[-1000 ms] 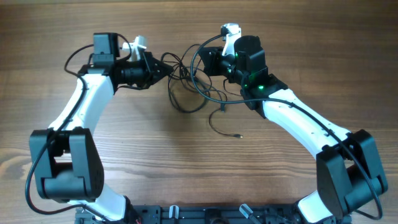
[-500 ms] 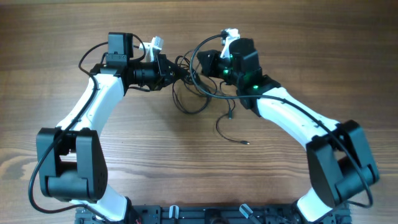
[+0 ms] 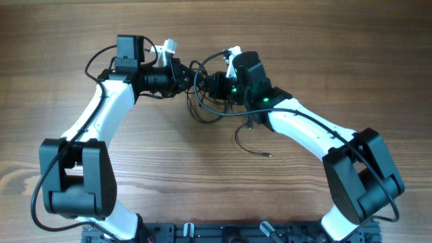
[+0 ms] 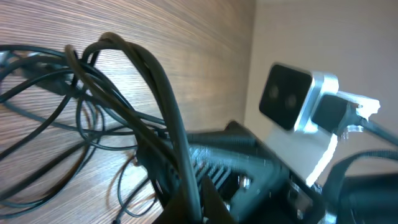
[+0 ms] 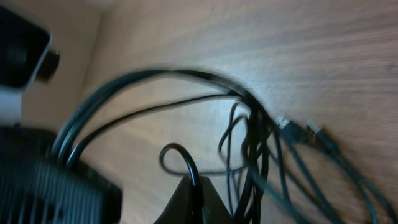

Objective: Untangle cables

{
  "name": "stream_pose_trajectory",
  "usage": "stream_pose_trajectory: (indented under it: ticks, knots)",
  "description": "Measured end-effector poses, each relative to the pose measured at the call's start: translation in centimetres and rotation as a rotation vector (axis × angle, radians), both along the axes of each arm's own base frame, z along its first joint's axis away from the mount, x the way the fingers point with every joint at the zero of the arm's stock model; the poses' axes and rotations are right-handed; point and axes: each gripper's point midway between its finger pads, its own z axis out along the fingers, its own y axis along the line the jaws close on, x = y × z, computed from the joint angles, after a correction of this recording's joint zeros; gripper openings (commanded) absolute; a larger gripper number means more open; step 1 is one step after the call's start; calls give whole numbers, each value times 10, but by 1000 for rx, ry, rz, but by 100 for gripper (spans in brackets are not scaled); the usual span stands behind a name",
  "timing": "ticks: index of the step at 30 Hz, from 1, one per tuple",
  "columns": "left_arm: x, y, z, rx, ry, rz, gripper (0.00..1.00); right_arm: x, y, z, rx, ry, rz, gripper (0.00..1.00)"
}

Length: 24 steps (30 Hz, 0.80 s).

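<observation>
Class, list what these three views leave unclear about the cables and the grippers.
Overhead: left gripper and right gripper meet at the cables; black on black hides their grip.
Left wrist: the bottom edge cuts off where the cables are held.
Right wrist: blur smears the plug ends.
Cable count: strands overlap everywhere.

Tangled thin black cables (image 3: 206, 108), looped

Open tabletop (image 3: 202, 192) around central cables (image 3: 213, 110)
</observation>
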Motion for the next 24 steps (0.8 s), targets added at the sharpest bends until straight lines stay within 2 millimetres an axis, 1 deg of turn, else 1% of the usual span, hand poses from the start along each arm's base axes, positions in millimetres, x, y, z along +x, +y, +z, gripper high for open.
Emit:
stream_pose_trajectory:
  ticks: [1, 2, 4, 7, 8, 11, 13, 17, 19, 21, 24]
  knots:
    - [1, 1, -2, 10, 7, 13, 4, -3, 2, 0, -2, -2, 27, 15]
    - [3, 3, -3, 19, 14, 25, 4, -8, 5, 0, 0, -8, 71, 29]
    - [5, 5, -6, 33, 26, 45, 4, -18, 11, 1, 10, -14, 144, 39]
    - [7, 8, -9, 50, 35, 67, 4, -28, 16, 3, 18, -31, 230, 56]
    - [8, 8, -9, 53, 36, 71, 4, -29, 17, 3, 19, -35, 243, 59]
    - [9, 10, -11, 61, 39, 80, 4, -32, 19, 4, 21, -48, 269, 67]
    - [9, 10, -11, 62, 41, 84, 4, -32, 19, 4, 18, -55, 276, 68]
    - [10, 11, -11, 65, 44, 90, 4, -31, 17, 4, 14, -60, 278, 69]
    - [11, 14, -14, 74, 60, 109, 4, -31, 15, 4, 21, -58, 289, 72]
    - [11, 16, -17, 83, 96, 139, 4, -33, 14, 7, 41, -60, 320, 76]
    - [14, 27, -28, 134, 162, 220, 4, -40, 14, 12, 79, -65, 381, 77]
